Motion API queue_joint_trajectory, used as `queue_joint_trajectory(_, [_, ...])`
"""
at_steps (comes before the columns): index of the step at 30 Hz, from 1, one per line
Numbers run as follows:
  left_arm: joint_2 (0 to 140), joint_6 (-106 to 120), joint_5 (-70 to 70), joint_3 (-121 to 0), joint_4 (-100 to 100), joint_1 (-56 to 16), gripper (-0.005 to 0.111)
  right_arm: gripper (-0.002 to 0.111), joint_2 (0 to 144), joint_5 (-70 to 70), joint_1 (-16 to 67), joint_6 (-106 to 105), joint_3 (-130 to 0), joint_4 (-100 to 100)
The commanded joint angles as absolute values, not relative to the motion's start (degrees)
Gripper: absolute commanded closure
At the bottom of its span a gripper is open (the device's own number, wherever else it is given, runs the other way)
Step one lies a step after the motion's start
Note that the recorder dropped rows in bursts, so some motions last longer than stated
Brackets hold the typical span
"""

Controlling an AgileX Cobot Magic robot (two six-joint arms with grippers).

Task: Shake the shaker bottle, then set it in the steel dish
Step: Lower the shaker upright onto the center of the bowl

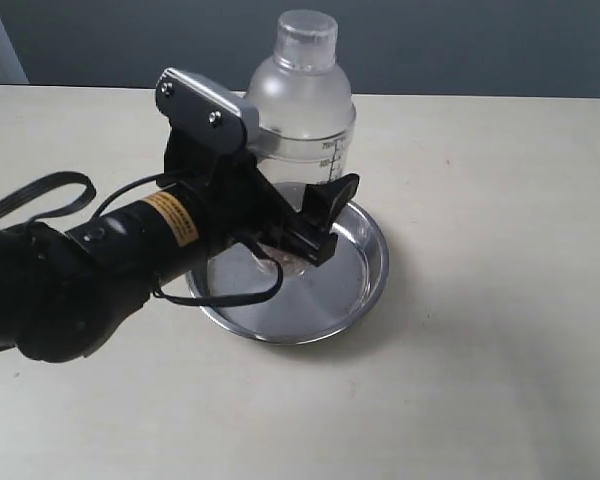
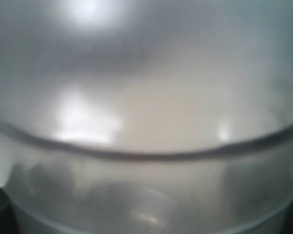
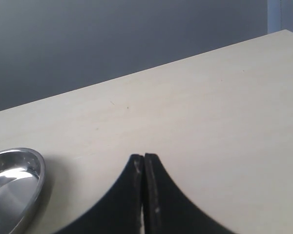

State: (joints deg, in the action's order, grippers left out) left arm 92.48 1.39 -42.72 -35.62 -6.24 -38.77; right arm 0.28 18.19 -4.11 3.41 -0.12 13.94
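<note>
- The clear plastic, domed shaker bottle point(image 1: 302, 110) was seen upright at centre frame, over the far side of the round shiny steel dish point(image 1: 365, 285).
- The black left gripper point(image 1: 315, 200), reaching in from the left, was clamped around the bottle's lower body.
- The right gripper point(image 3: 144, 195) was pressed together, away from the bottle.

Clear capped shaker bottle point(image 1: 305, 100) is upright over the far part of the shiny steel dish point(image 1: 352, 290)

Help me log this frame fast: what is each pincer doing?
Left pincer: holding the clear plastic shaker bottle.
Right pincer: closed, empty.
</note>
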Motion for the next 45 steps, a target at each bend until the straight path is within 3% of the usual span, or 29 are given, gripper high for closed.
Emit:
queue_joint_trajectory(1, [94.84,0.00,-52.02,-33.57,-6.99,-38.95,0.106,0.109,0.00,17.64,-4.00,3.25,0.00,13.81])
queue_joint_trajectory(10, [96.55,0.65,-57.08,-31.98,-11.55,-38.95,0.106,0.109,0.00,17.64,-4.00,3.25,0.00,13.81])
queue_joint_trajectory(21, [107.96,-5.62,-69.77,-31.98,-14.69,-38.85,0.106,0.109,0.00,17.64,-4.00,3.25,0.00,13.59])
queue_joint_trajectory(45, [114.65,-6.17,-69.96,-34.33,-18.51,-38.85,0.106,0.109,0.00,17.64,-4.00,3.25,0.00,13.59])
